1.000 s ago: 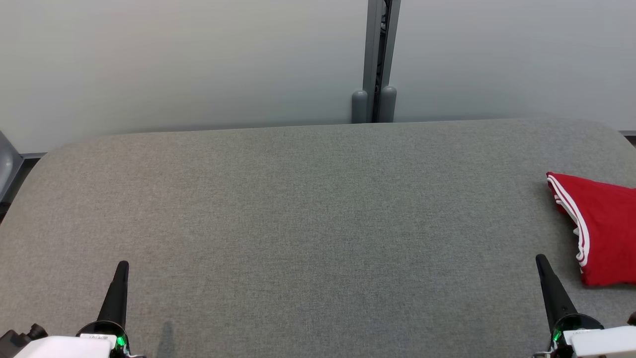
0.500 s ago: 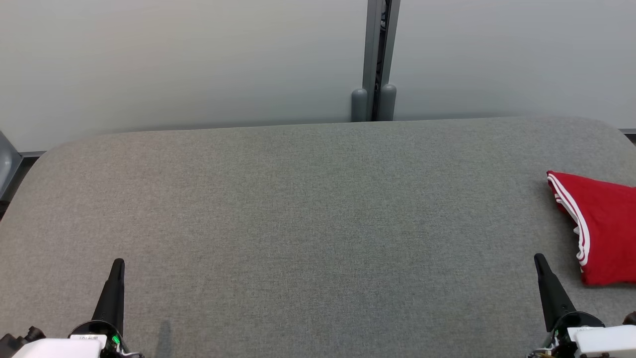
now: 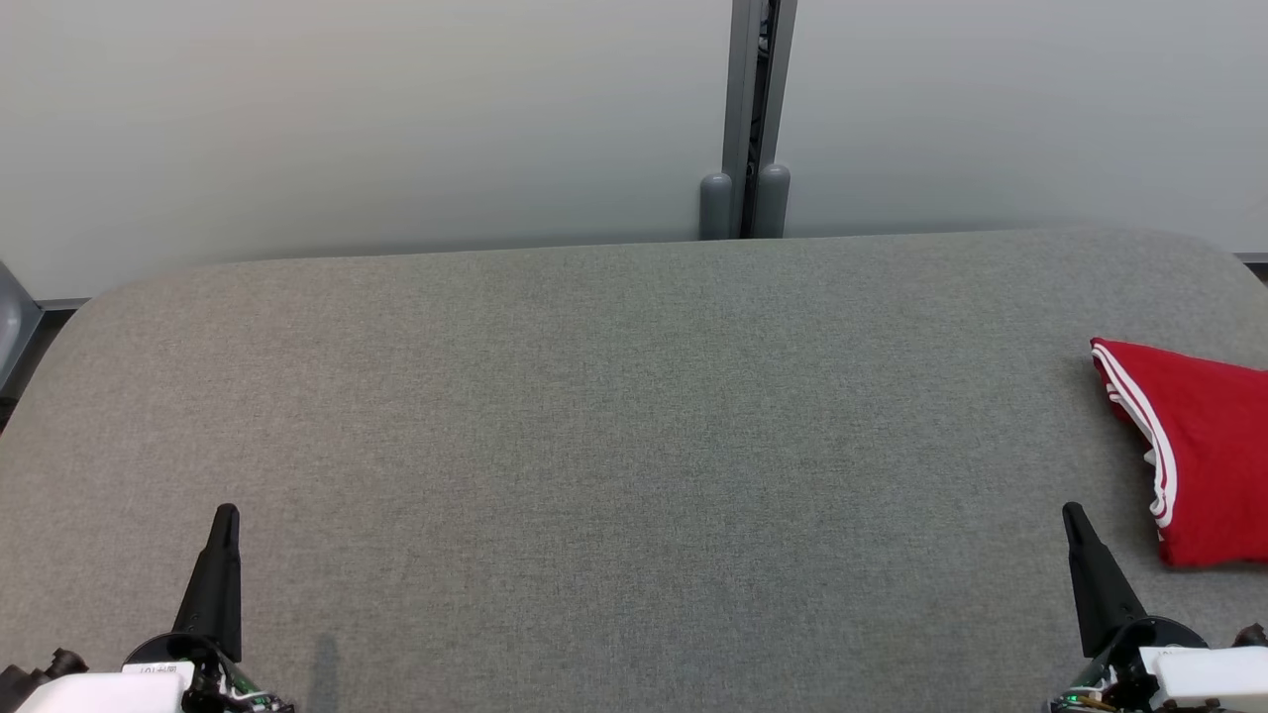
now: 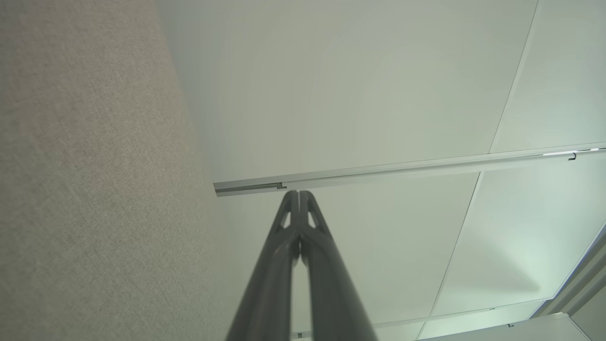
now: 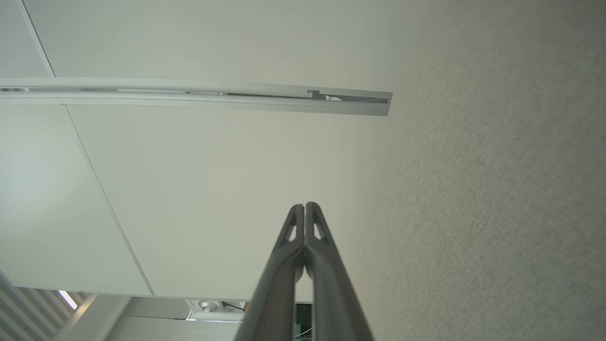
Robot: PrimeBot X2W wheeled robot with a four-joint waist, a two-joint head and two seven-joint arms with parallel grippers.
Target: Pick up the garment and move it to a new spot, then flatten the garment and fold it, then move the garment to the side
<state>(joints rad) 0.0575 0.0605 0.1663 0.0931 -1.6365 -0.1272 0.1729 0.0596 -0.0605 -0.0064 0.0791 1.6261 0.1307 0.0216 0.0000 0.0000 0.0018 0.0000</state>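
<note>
Head view with both wrist views. A red garment with white stripe trim (image 3: 1211, 451) lies folded at the right side of the grey fabric-covered table (image 3: 614, 416), partly cut off by the frame edge. The left gripper (image 3: 225, 513) rests at the lower left, fingers pressed together and holding nothing. The right gripper (image 3: 1070, 513) rests at the lower right, likewise clenched and empty, near the garment's left edge but apart from it. A grey post (image 3: 749, 109) divides the pale wall panels behind the table.
</note>
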